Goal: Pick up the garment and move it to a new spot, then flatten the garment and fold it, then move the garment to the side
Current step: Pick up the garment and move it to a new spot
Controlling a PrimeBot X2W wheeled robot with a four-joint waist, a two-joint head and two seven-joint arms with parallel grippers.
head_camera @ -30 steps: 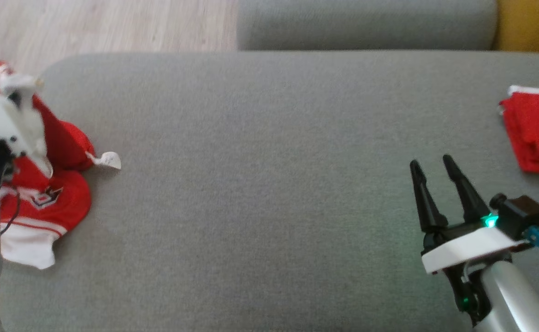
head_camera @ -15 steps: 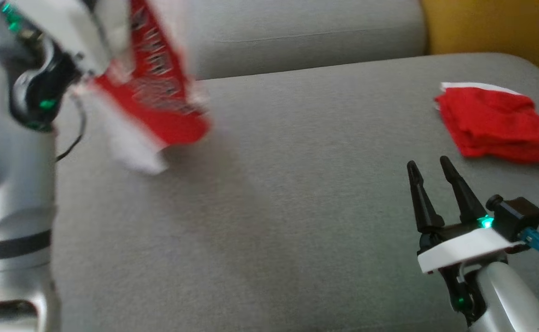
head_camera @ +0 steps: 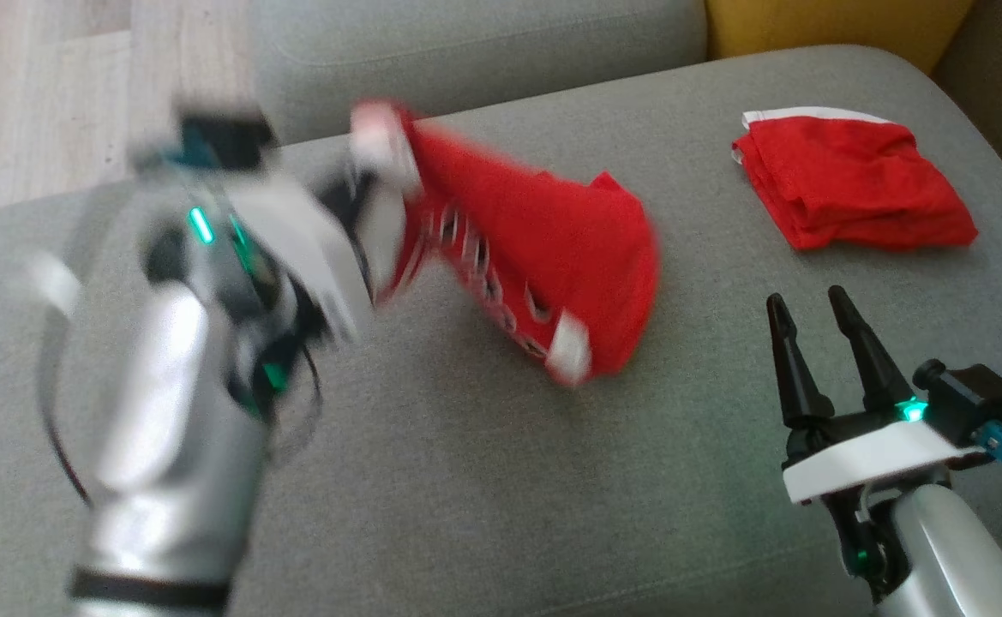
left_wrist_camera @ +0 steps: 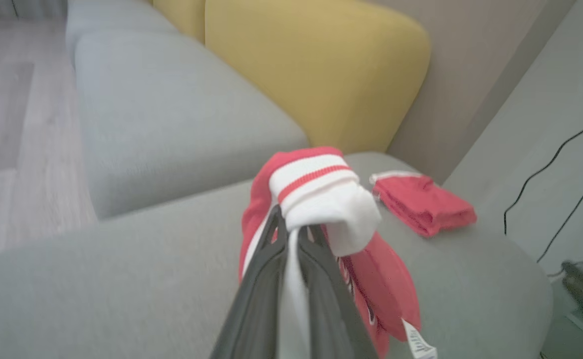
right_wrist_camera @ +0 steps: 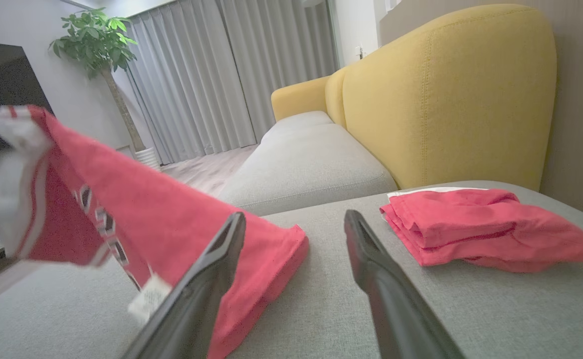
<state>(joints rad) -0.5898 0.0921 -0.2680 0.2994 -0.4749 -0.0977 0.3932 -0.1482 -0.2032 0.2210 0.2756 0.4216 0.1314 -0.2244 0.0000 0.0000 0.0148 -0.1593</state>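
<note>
My left gripper (left_wrist_camera: 291,227), clamped on the white cuff, hangs the red-and-white jersey garment (head_camera: 543,257) over the grey fabric sofa cushion (head_camera: 483,497), hem touching. Right gripper (head_camera: 805,297) stands wide, empty. I would lower it mid-cushion, apart from the folded red cloth (head_camera: 852,184), dragging gently to spread it.

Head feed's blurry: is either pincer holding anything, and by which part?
Left pincer grips the red garment by its white striped trim; right pincer, open, holds nothing.

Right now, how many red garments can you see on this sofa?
2. One red-and-white garment is clamped in the left end effector, draping down toward the middle of the grey cushion. One folded red garment lies near its far right corner. None seems hidden.
</note>
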